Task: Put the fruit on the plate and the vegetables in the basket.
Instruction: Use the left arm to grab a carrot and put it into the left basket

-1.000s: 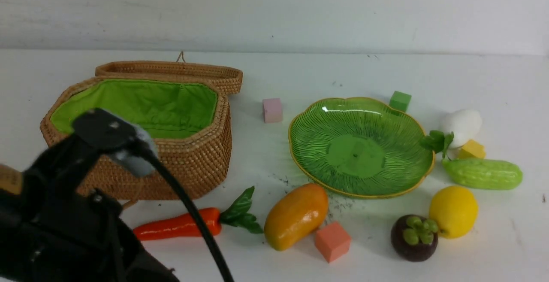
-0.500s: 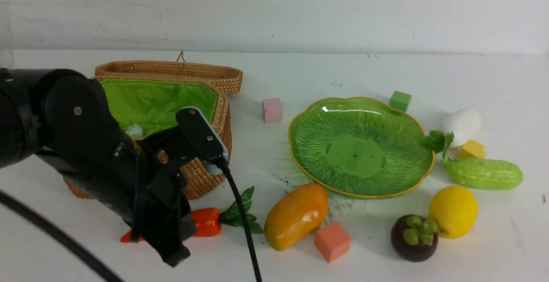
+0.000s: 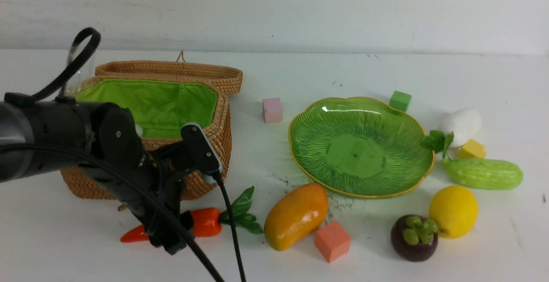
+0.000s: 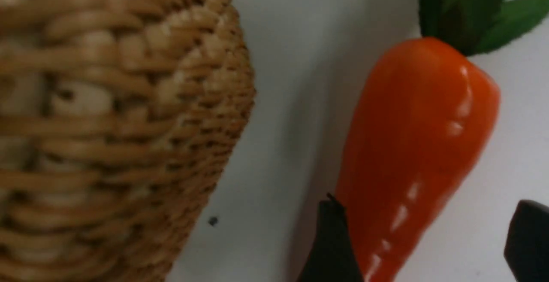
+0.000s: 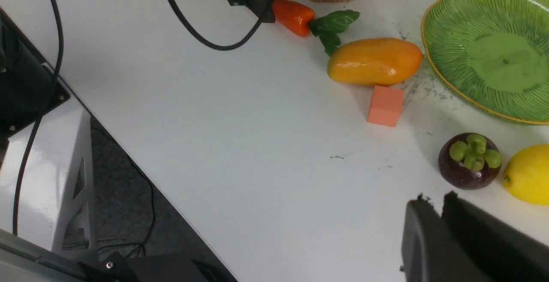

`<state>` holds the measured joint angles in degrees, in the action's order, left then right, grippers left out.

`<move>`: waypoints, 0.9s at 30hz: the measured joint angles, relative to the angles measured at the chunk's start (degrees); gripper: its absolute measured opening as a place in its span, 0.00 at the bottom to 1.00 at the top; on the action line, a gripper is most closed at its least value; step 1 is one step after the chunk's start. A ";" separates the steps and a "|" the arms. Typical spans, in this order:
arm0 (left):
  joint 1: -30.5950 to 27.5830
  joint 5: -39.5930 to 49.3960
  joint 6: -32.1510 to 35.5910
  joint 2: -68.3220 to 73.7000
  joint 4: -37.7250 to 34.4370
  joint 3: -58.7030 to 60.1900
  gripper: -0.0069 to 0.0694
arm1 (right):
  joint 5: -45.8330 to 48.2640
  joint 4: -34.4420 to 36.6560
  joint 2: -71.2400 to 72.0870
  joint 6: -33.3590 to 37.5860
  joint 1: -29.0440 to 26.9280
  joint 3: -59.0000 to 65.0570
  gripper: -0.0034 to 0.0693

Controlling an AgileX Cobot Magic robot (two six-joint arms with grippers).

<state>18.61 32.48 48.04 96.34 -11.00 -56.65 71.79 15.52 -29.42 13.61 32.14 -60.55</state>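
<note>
left gripper [image 3: 169, 237]: down at the white table [image 3: 274, 71], over the middle of the orange-red toy carrot with green leaves [image 3: 205, 222]; jaws spread wide, gripping nothing.
fingers [image 4: 332, 247]: one black tip on each side of the carrot's body; one is right at its edge, contact cannot be told; the other stands clear, with bare table between.
carrot: flat on the table just near of the woven tan wicker basket with green lining [image 3: 201, 162], leaves pointing right toward the orange-yellow oblong mango [image 3: 296, 215].
right gripper [image 5: 435, 202]: above the near right table, fingers drawn almost together, empty; the dark purple mangosteen [image 5: 468, 162] and round yellow lemon [image 5: 527, 174] lie just beyond it.
green ribbed glass plate [image 3: 360, 149]: right of the basket, nothing on it.
bumpy light-green cucumber [image 3: 482, 173], white radish [image 3: 461, 125]: on the table right of the plate.
</note>
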 joint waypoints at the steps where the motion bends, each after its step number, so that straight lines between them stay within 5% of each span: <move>1: 0.00 -1.07 0.28 0.00 0.01 0.00 0.76 | 0.00 0.00 0.00 0.00 0.00 0.00 0.15; 8: 0.00 -2.44 6.37 1.93 0.82 0.00 0.72 | 0.00 0.00 0.00 0.00 0.00 0.00 0.15; 13: 0.00 -2.45 8.77 5.16 0.82 0.00 0.62 | -0.06 0.48 0.00 0.00 0.00 0.00 0.15; 16: 0.00 -1.54 8.90 5.80 0.75 -0.12 0.48 | -0.06 0.73 0.00 0.00 0.00 0.00 0.16; 27: 0.00 6.07 8.98 4.14 -0.10 -0.45 0.48 | -0.06 1.12 -0.18 0.00 0.00 0.00 0.17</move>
<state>18.61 38.55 57.02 100.48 -11.10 -57.09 71.73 16.64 -29.60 13.61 32.14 -60.55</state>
